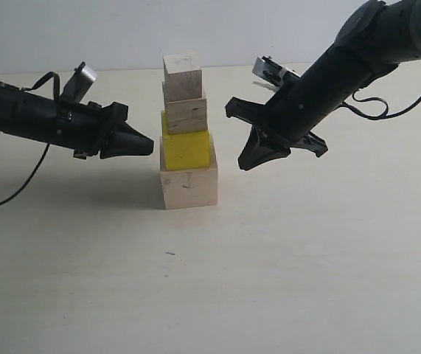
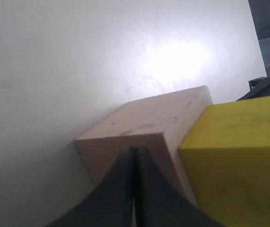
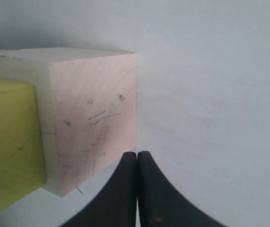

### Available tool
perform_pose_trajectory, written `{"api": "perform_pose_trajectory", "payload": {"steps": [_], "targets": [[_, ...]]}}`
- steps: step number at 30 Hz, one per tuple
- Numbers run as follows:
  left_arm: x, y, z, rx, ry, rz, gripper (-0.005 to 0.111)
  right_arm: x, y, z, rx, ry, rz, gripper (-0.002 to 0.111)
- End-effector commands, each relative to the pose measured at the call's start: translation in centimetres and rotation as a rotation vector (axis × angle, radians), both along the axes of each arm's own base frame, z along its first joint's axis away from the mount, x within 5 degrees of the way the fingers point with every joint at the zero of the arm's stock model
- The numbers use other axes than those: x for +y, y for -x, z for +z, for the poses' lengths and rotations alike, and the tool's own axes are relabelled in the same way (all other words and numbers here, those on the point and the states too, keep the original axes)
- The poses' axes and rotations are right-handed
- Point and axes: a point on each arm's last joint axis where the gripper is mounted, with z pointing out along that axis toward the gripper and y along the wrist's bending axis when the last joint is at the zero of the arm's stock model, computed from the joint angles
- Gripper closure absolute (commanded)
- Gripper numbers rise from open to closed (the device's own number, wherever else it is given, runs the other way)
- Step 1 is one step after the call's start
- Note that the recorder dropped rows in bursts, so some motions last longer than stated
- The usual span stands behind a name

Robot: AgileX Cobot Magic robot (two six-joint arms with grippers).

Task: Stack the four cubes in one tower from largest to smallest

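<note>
Near edge: bare surface (image 1: 210, 295), with one small dark speck (image 1: 169, 253) lying nearer than the tower (image 1: 187, 133). The tower stands mid-surface, upright, in four tiers: largest pale wood cube (image 1: 189, 186) on the surface, yellow cube (image 1: 186, 151) on it, plywood cube (image 1: 186, 114) next, smallest cube (image 1: 183, 75) on top. My left claw (image 1: 148, 146) hangs just left of the yellow cube, fully closed, empty, clear of the tower. My right claw (image 1: 244, 164) hangs to the right, likewise closed, empty, not touching.
</note>
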Motion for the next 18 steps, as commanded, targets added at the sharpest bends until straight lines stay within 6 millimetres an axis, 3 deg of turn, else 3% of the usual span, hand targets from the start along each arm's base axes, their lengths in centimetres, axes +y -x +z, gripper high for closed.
{"api": "perform_pose_trajectory", "payload": {"steps": [1,5,8,18], "targets": [[-0.1,-0.4,0.1,-0.012,0.002,0.017,0.107,-0.2,0.0,0.0,-0.01,0.007,-0.001,0.108],[-0.3,-0.3,-0.9,0.028,0.027,0.01,0.107,-0.2,0.0,0.0,-0.01,0.007,-0.004,0.108],[-0.4,-0.5,-0.7,0.014,0.036,0.001,0.107,-0.2,0.0,0.0,-0.01,0.007,-0.004,0.108],[-2.7,-0.9,-1.3,0.0,0.025,-0.058,0.107,-0.2,-0.1,0.0,-0.014,0.011,-0.003,0.108]]}}
